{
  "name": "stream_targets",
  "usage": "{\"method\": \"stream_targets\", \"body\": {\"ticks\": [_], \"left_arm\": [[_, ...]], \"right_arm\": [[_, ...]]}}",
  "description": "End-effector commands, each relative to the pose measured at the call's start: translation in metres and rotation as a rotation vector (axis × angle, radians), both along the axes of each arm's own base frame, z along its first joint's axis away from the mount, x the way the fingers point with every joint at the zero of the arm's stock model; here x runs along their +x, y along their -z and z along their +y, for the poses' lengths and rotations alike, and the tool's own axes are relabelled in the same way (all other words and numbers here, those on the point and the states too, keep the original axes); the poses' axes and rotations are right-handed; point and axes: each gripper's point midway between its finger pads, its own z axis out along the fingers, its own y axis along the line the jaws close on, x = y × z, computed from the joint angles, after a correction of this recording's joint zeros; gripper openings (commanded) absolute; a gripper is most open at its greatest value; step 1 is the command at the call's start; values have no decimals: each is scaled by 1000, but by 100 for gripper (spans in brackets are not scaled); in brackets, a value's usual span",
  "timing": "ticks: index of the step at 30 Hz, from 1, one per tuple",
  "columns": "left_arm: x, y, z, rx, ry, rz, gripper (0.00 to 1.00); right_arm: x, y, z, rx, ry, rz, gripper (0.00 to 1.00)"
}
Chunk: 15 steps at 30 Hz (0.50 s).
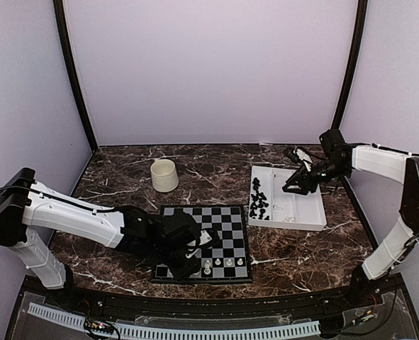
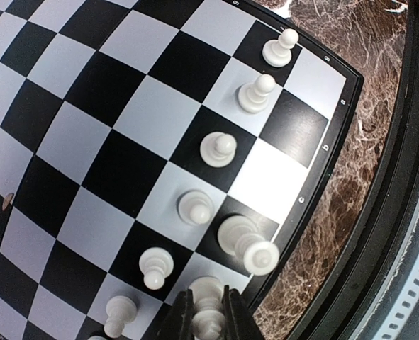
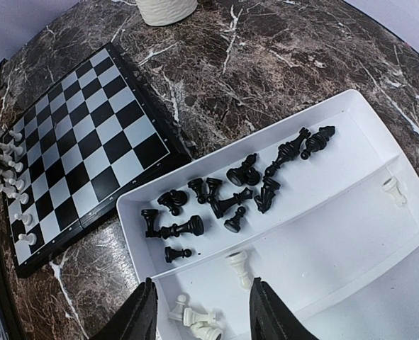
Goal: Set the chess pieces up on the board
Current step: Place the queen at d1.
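The board (image 1: 227,219) lies at the table's near middle. Several white chess pieces (image 2: 218,149) stand in a row along its near edge, with a taller one (image 2: 248,244) on the edge row. My left gripper (image 2: 208,319) is shut on a white piece (image 2: 208,297) low over the edge row, beside the taller one. My right gripper (image 3: 203,315) is open and empty above the white tray (image 3: 351,234). In the tray, black pieces (image 3: 230,191) lie in the far compartment and a few white pieces (image 3: 239,268) in the one nearer my fingers.
A cream cup (image 1: 164,175) stands behind the board on the left. The tray (image 1: 301,212) lies right of the board, almost touching its corner. Walls close the back and sides; a dark rail (image 2: 400,212) runs along the near edge.
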Motion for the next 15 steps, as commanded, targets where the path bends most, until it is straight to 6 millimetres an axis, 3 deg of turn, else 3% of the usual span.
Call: {"method": "stream_targets", "body": {"ticks": [1, 15], "left_arm": [[-11, 11, 22, 68, -6, 37, 14], [-11, 10, 20, 63, 1, 33, 25]], "right_arm": [[-3, 0, 1, 11, -12, 0, 46], [-3, -2, 1, 14, -14, -4, 46]]}}
